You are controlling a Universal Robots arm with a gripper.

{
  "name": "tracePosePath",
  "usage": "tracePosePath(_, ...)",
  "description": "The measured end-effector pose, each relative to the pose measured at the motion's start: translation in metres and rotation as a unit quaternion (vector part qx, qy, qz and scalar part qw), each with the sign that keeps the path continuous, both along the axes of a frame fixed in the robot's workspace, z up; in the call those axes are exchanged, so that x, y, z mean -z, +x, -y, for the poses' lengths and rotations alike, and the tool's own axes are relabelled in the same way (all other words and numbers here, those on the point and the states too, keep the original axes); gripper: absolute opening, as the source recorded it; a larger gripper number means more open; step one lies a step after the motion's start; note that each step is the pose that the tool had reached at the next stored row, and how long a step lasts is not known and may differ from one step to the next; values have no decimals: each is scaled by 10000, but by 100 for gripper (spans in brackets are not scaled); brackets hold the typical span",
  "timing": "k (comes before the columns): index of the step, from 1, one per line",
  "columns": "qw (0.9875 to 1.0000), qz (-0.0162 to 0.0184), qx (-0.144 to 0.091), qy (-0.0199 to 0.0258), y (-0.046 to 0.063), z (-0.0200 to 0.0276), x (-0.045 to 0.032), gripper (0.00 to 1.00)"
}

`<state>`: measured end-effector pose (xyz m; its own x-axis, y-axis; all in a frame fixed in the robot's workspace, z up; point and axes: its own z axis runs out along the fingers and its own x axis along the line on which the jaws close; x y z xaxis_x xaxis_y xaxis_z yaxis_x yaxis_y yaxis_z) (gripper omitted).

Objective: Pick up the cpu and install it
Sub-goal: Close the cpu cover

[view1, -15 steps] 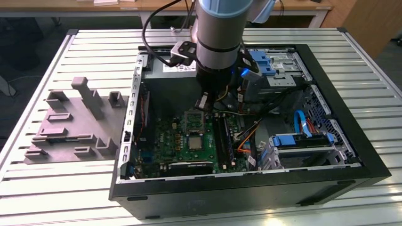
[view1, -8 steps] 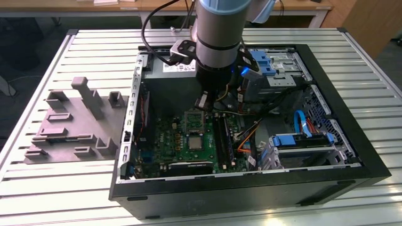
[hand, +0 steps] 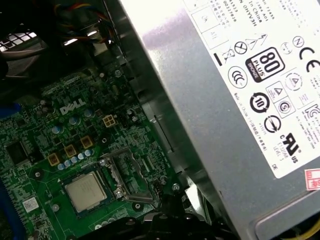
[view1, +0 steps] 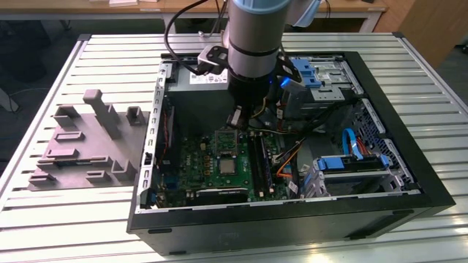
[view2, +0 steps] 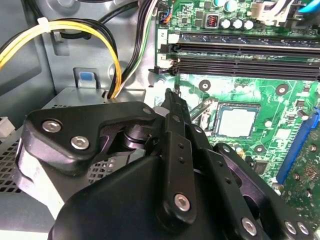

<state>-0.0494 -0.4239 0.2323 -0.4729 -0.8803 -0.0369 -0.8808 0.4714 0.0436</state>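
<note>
Black robot hand [view2: 172, 107] hovers above the green motherboard [hand: 60, 145], fingers pressed together and holding nothing; the cpu [hand: 86, 191] sits flat in its metal-framed socket [hand: 120, 175], just beside the fingertips

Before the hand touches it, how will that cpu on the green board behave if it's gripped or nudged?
The cpu looks like a thin, flat, metal-topped square, so it is probably stiff and light. Its smooth top and low edges could make it slippery for the hand. It appears to lie in the socket, so a sideways nudge probably won't slide it.
</note>
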Motion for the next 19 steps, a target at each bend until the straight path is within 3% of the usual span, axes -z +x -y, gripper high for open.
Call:
tracePosePath(8,10000,0,1,-33,-6,0,-52,11)
tracePosePath(19,10000,0,0,-33,-25,0,-86,11)
